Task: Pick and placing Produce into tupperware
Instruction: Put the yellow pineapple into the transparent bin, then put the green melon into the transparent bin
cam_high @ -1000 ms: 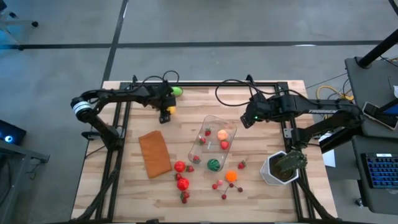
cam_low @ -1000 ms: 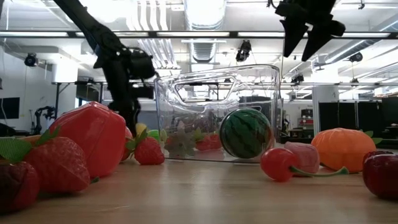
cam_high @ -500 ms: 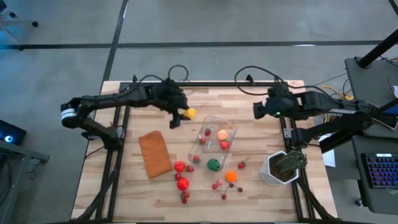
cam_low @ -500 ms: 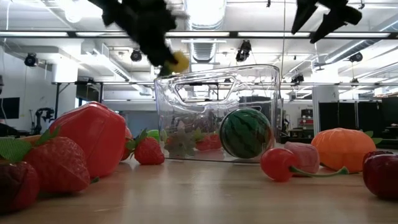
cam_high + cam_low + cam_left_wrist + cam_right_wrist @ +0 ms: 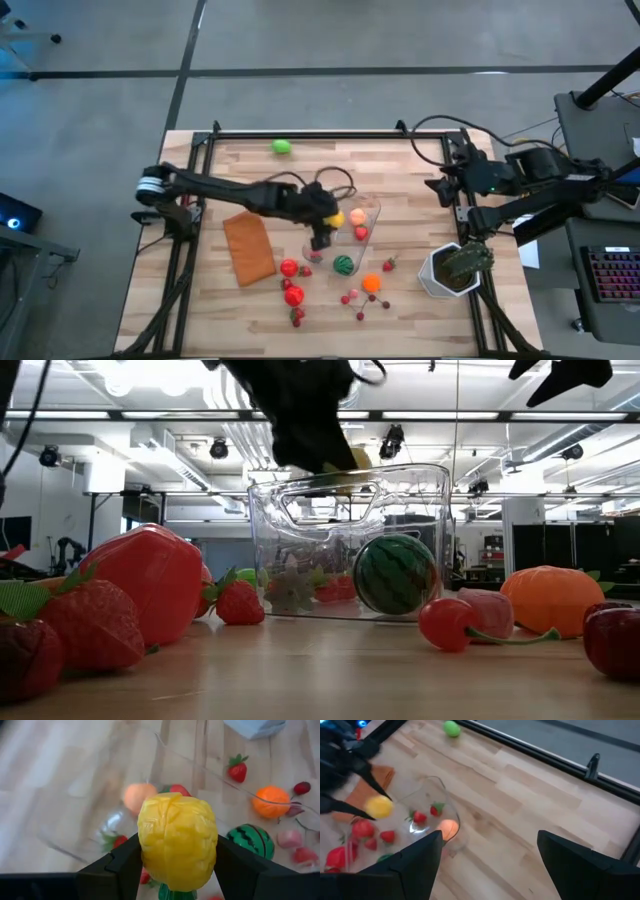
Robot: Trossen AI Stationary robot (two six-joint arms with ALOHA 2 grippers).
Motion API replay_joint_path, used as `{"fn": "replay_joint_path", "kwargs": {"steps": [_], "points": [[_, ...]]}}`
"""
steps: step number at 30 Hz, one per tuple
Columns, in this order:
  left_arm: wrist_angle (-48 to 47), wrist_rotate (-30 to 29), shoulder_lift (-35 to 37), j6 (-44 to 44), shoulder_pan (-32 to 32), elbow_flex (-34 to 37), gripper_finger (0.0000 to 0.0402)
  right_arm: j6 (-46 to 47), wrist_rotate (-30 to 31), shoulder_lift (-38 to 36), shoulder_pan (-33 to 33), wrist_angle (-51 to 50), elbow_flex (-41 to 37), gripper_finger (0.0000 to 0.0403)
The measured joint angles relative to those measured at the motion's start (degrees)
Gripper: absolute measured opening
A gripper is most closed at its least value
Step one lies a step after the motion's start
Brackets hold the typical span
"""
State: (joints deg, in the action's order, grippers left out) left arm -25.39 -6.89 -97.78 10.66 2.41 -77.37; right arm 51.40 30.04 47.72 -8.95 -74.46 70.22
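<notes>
Carried over from the table's far edge, the left gripper now hangs above the clear tupperware, its fingers clamped on a yellow fruit. Strawberries and a peach-coloured piece lie inside the container. Off to the side, the right gripper has drawn back, jaws spread wide.

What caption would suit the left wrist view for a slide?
Left gripper holds a yellow toy fruit above the clear tupperware, which already contains some produce.
</notes>
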Motion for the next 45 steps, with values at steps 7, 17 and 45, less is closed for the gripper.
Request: {"fn": "replay_joint_path", "kwargs": {"steps": [7, 17, 45], "points": [[-6.5, -0.3, -8.9, 11.8, -0.1, -5.7, 0.0232, 0.0, 0.0, -0.9, -1.9, -0.4, -0.1, 0.0318], [-26.6, -5.2, -6.1, 12.9, -1.9, -12.6, 0.0314, -1.0, 2.1, -0.8, -1.9, -0.7, -0.2, 0.0318], [-27.5, 6.9, -7.3, -55.0, -46.0, -10.3, 0.0317, 26.6, 7.4, -0.3, -1.8, -1.6, -9.1, 0.0318]]}}
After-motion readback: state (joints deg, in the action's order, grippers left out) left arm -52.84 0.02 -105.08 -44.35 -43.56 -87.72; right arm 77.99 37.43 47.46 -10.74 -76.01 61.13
